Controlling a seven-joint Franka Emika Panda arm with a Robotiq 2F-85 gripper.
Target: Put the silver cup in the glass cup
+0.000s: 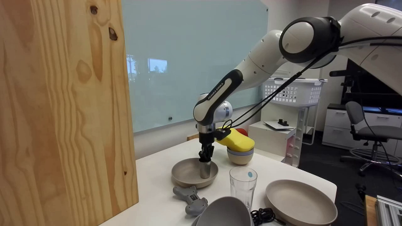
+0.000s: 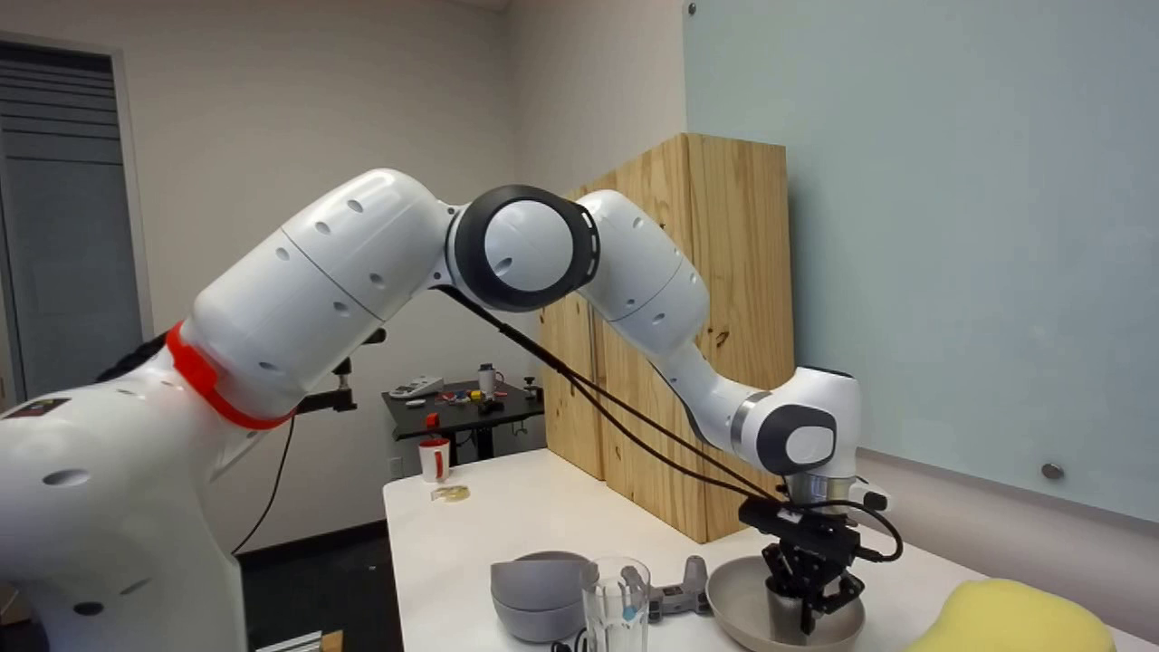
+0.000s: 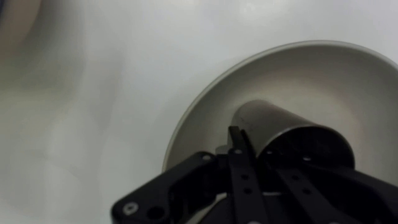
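The silver cup point(image 1: 205, 171) is upright within the shallow tan bowl point(image 1: 183, 172), and it also shows in an exterior view point(image 2: 784, 618). In the wrist view the silver cup point(image 3: 264, 119) has its dark mouth facing the camera. My gripper point(image 3: 253, 152) straddles its rim, one finger outside the wall and one inside, with the wall pinched between them. The inner fingertip is hidden in the dark mouth. I cannot tell whether the cup's base touches the bowl. The clear glass cup point(image 1: 243, 185) stands upright on the table, apart from the bowl; it also shows in an exterior view point(image 2: 616, 607).
A grey game controller point(image 1: 192, 199) lies beside the tan bowl. Grey bowls point(image 1: 226, 213) and a black cable point(image 1: 263, 216) are near the glass. A tan plate point(image 1: 301, 204) is at the table's edge. A yellow-topped pot point(image 1: 240, 157) and a wooden cabinet point(image 1: 78, 110) stand nearby.
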